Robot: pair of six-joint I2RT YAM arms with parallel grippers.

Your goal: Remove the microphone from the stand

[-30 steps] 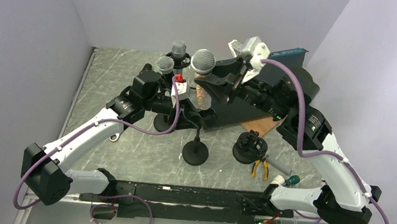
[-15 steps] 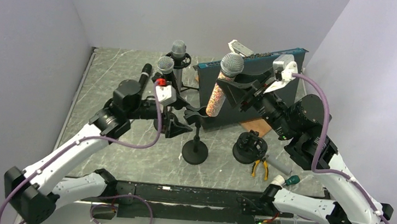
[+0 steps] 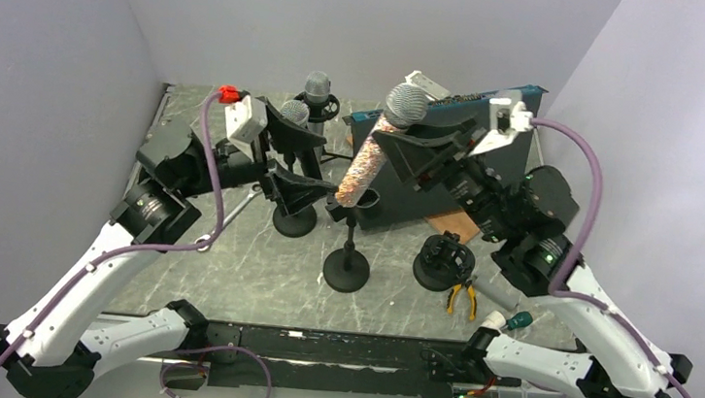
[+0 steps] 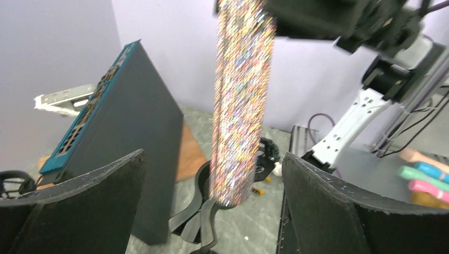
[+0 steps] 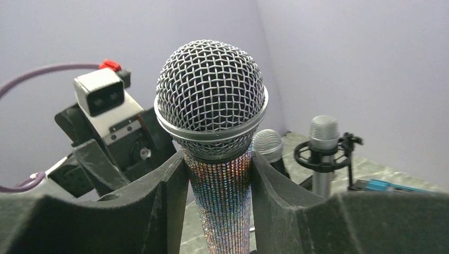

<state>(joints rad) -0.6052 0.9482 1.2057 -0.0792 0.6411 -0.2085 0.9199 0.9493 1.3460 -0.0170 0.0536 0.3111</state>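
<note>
– Microphone (image 3: 363, 166) with the glitter body: where is it?

– Up in the right gripper (image 3: 389, 156). The two foam-faced fingers (image 5: 168, 203) are pressed against the sparkly handle just under the mesh head, one on each side. It hangs tilted, head uppermost and lower end pointing down toward the stand (image 3: 346, 274).

– Is it out of the clip?

– From above, the lower end sits right at the clip on top of the stand. In the left wrist view that end shows in front of the clip's ring. I cannot tell whether they touch.

– And the left gripper (image 3: 320, 169)?

– Spread wide, pinching nothing. Its camera shows one dark pad (image 4: 79, 209) on each side of the handle, both well apart from it.

– What else is on the table?

– A dark box with a blue edge (image 3: 520, 93) stands tilted behind the stand. Two more mics, a grey-headed one (image 3: 317, 86) and a shorter one (image 3: 294, 113), stand on their own mounts at the back. Yellow-handled pliers (image 3: 461, 295) lie near the right arm, beside a round black mount (image 3: 444, 261).
</note>
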